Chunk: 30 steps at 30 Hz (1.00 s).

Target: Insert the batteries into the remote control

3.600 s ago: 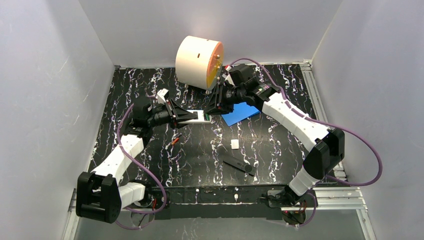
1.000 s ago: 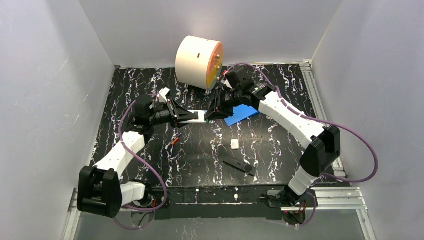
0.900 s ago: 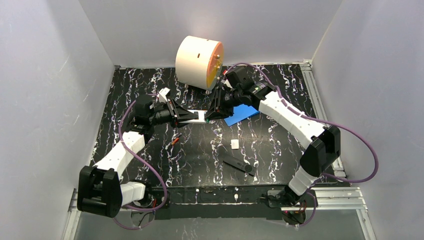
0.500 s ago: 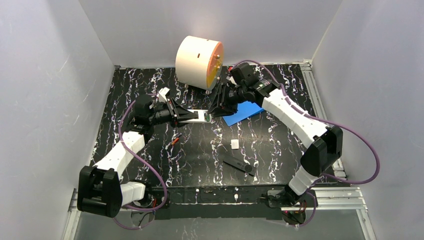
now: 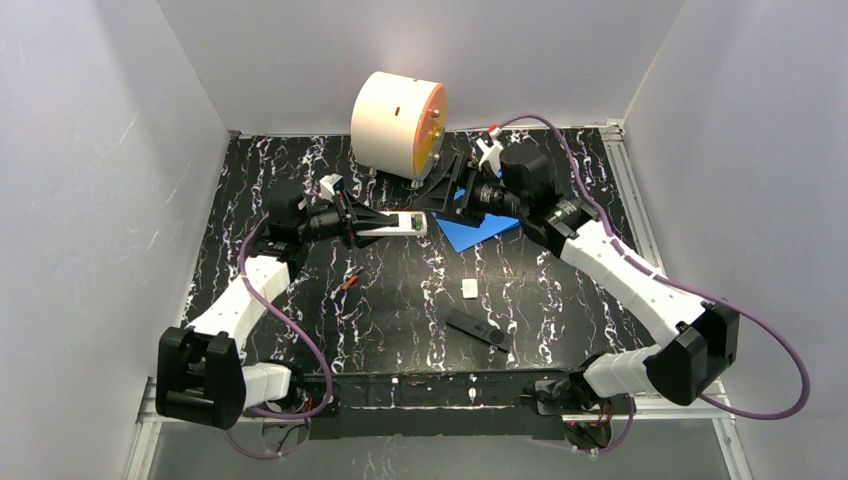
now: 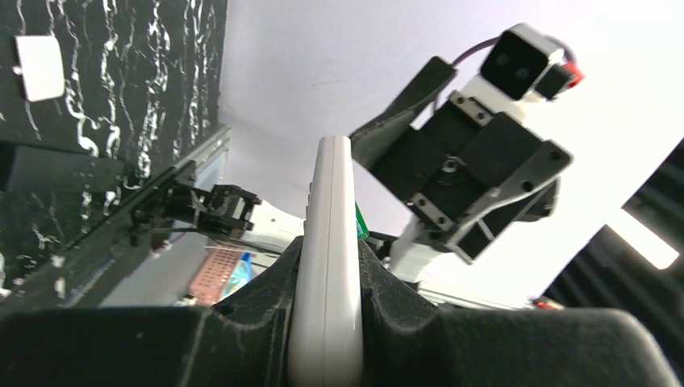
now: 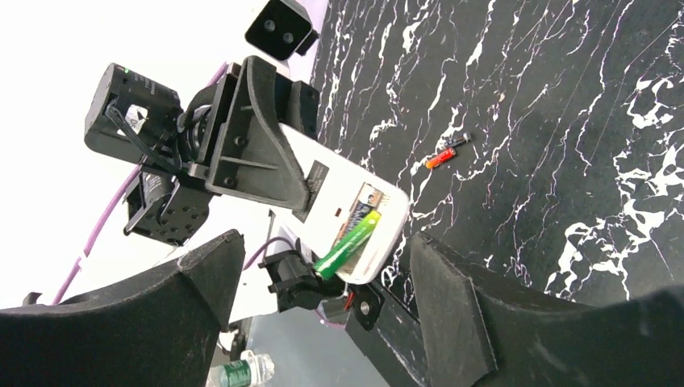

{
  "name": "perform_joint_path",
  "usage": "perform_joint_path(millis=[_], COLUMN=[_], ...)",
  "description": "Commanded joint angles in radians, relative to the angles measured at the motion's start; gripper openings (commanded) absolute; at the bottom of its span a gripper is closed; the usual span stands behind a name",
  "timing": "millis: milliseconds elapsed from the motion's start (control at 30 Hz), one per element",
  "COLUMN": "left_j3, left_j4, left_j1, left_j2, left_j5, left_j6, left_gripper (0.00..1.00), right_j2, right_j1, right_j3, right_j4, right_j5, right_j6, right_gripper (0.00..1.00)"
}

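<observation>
— Remote (image 7: 355, 211), who has it?
— My left claw (image 5: 385, 225), clenched, above the bench (image 5: 560, 290). Green battery (image 7: 347, 243) lies slanted in its bay; orange battery (image 7: 440, 158) on bench. My right claw (image 5: 440, 192) gapes empty.

This looks like a robotics laboratory, more exactly a small closed test cell. Plain white walls (image 5: 100, 200) stand on the left, far and right sides of a black table (image 5: 560, 290) with white marble veins. Bare aluminium rails (image 5: 680, 398) frame the table at its near and right edges. Two white and black robot arms, left (image 5: 235, 305) and right (image 5: 625, 275), are fixed at the near edge, and purple cables (image 5: 241, 262) run along them. There is no home furniture, only equipment.
</observation>
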Motion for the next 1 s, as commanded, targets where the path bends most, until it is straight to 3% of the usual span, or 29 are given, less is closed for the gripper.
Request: perform_joint_path(millis=[0,400,967], left_j3=[0.021,0.027,0.061], left_j4=[0.035,0.113,0.121], left_j1=[0.003,0.002,0.003], left_j2=[-0.001,0.011,-0.006], left_j5=[0.04,-0.024,-0.048], left_j6=[-0.167,-0.254,-0.305], left_gripper=[0.0,0.0,0.0], right_j2=[-0.064,-0.089,-0.09], right_j1=[0.0,0.0,0.0], right_j3=[-0.152,-0.282,-0.34], right_j4=[0.32,0.578,0.694], right_j5=[0.041,0.022,-0.041], right_j6=[0.093,0.181,0.143], right_gripper=[0.83,0.85,0.81])
